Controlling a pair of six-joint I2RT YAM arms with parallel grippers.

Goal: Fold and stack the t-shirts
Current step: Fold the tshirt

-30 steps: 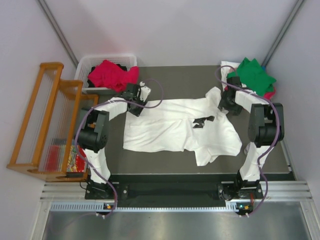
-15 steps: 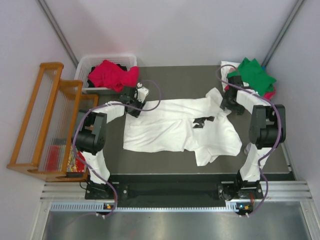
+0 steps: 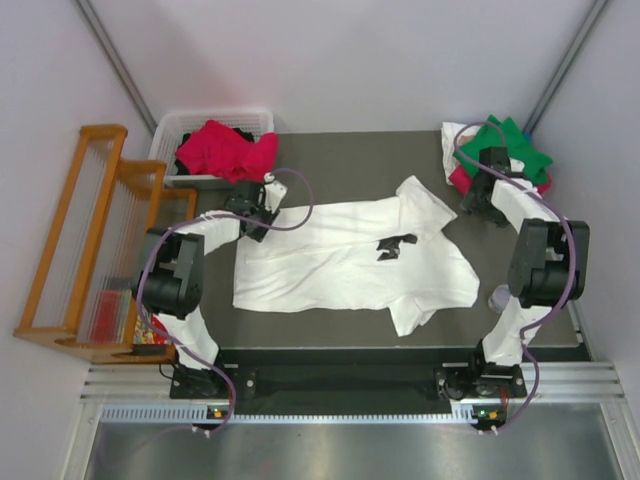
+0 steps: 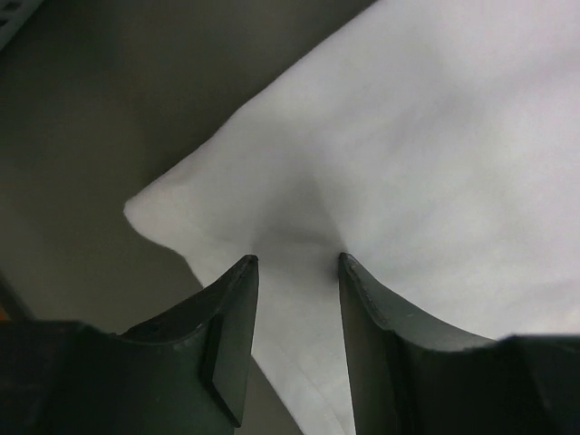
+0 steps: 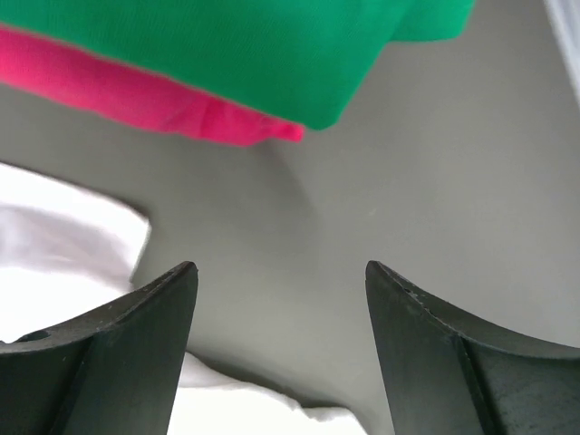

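A large white t-shirt [image 3: 330, 265] with a small black print [image 3: 395, 245] lies spread flat on the dark table. My left gripper [image 3: 256, 207] is at its far left corner, jaws part open on the white cloth [image 4: 408, 163] between the fingers [image 4: 297, 263]. My right gripper [image 3: 478, 197] is open and empty over bare table [image 5: 281, 267], just right of the shirt's sleeve [image 5: 63, 254]. A folded green t-shirt [image 3: 505, 148] lies on a crimson-pink one [image 5: 136, 95] at the far right. Another crimson t-shirt [image 3: 225, 150] is heaped in the basket.
A white slotted basket [image 3: 215, 120] stands at the far left of the table. A wooden rack [image 3: 95, 240] stands beyond the left edge. A small grey object [image 3: 497, 298] lies by the right arm. Dark table [image 3: 350, 160] shows behind the shirt.
The left gripper has dragged the shirt's left side to the left, pulling it flatter. The right gripper has let go of the sleeve and moved right toward the green stack.
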